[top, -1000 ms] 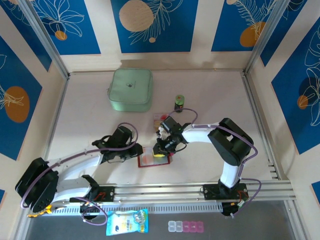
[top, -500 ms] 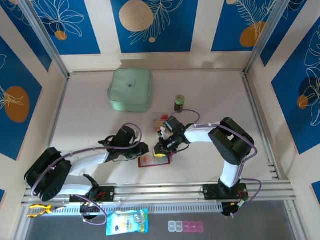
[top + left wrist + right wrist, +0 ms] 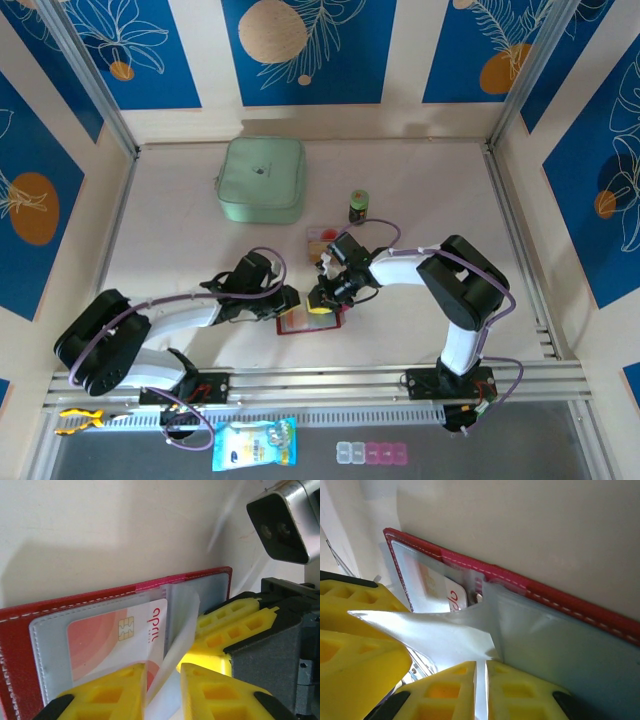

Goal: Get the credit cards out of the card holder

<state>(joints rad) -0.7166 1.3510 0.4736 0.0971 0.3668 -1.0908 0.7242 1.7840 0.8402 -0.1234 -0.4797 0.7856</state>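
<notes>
Card holder (image 3: 95, 600), red, one: lies open and flat on the table (image 3: 170, 240), near the front edge, with both grippers low over it. Credit card (image 3: 115, 635), pale orange with chip, one counted in place: seated in a clear pocket of the left-hand half, its end just beside the left gripper (image 3: 161, 674). Right gripper (image 3: 481, 667): clenched on the thin clear pocket leaf (image 3: 430, 630), which rises from the spine in a curl. Left gripper: the same leaf runs up between its yellow fingers, but I cannot tell whether they bite on it. Hazards: the right tool has plastic rather than card, so a pull would lift the leaf, and perhaps the whole unpinned holder, while the card stays seated; a hard pull could tear the leaf at its stitched seam; the yellow fingers stand very close across the spine and may collide. Further count: grippers, two; small orange-and-red rectangle (image 3: 321, 237) on the table just beyond the holder, one, probably a second card, though too small to be sure; mint-green case (image 3: 262, 178), one; small dark jar (image 3: 358, 206), one
</notes>
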